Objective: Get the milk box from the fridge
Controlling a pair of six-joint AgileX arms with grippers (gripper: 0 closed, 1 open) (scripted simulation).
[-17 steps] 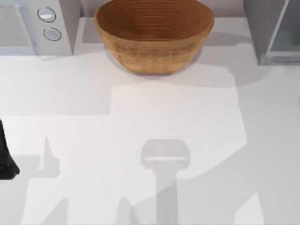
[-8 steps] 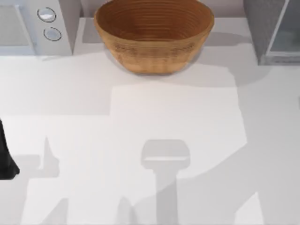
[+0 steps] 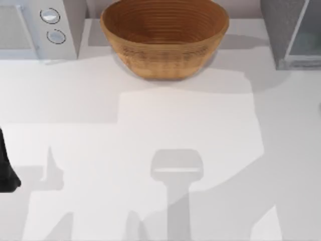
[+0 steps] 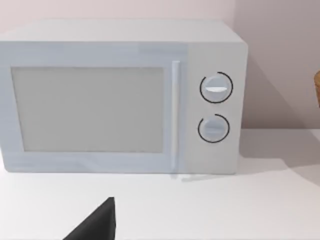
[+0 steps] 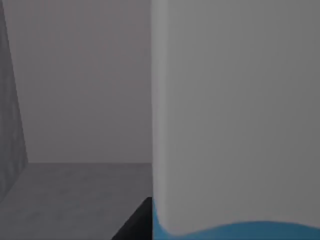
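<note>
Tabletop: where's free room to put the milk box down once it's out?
Free: the wide stretch of table in front of the wicker bowl, up to the near edge. Crowded: the back row, with microwave at left, bowl in the middle, fridge at right. The left gripper sits at the left edge.

Bowl (image 3: 164, 37): warm brown wicker, ringed with fine horizontal weave lines, darker inside.
Microwave (image 4: 120, 97), left of bowl: white casing, pale grey door window, two round knobs (image 4: 216, 88) rimmed in dark grey with light centres.
Fridge (image 3: 278, 25), right of bowl: dark grey, speckled; door panel (image 3: 306, 37) pale blue-grey, glassy.
Table (image 3: 150, 120), in front of bowl: plain white, crossed by soft grey shadows.
Wall (image 4: 280, 55), behind microwave: pale pinkish beige.
Left gripper (image 3: 6, 170), far left of bowl: black.
Milk box (image 5: 235, 115), inside fridge: whitish grey face, bright blue wavy band along one edge.
Fridge interior: plain grey walls and floor, speckled strip on one side.
</note>
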